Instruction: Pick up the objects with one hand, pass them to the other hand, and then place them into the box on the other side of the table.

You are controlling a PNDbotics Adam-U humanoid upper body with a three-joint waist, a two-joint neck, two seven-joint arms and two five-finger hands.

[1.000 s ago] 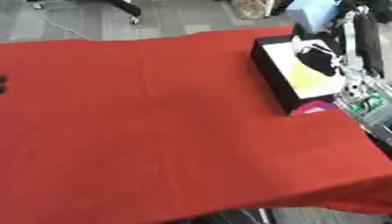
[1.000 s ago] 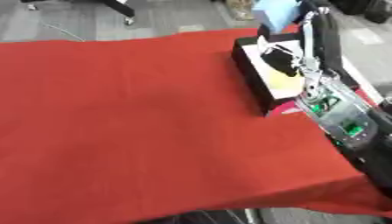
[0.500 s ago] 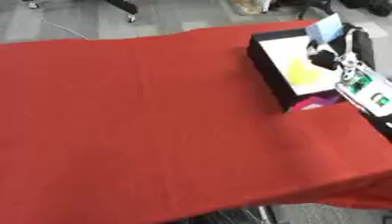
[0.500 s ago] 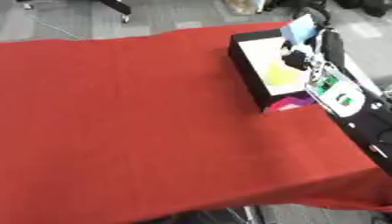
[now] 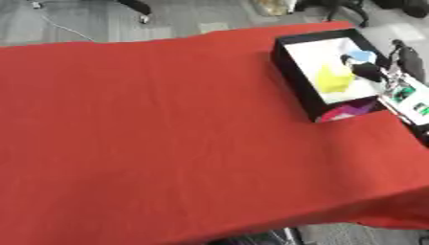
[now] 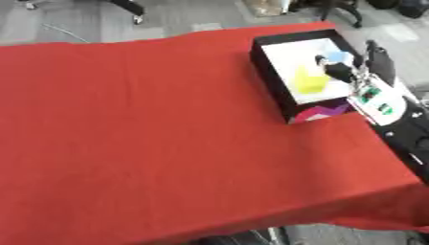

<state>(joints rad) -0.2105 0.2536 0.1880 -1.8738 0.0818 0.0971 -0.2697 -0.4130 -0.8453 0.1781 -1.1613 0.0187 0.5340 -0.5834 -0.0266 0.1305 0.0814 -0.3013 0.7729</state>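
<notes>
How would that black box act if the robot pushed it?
The box would probably slide rather than tip: it sits low and flat on the red cloth. It looks like light card, holding only a yellow thing and a pale blue one, so it may skid easily, perhaps bunching the cloth.

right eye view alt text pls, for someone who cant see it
The robot's right hand reaches over an open black box with a white floor at the right side of a red cloth-covered table. A yellow object lies in the box, and a light blue object shows by the hand.
</notes>
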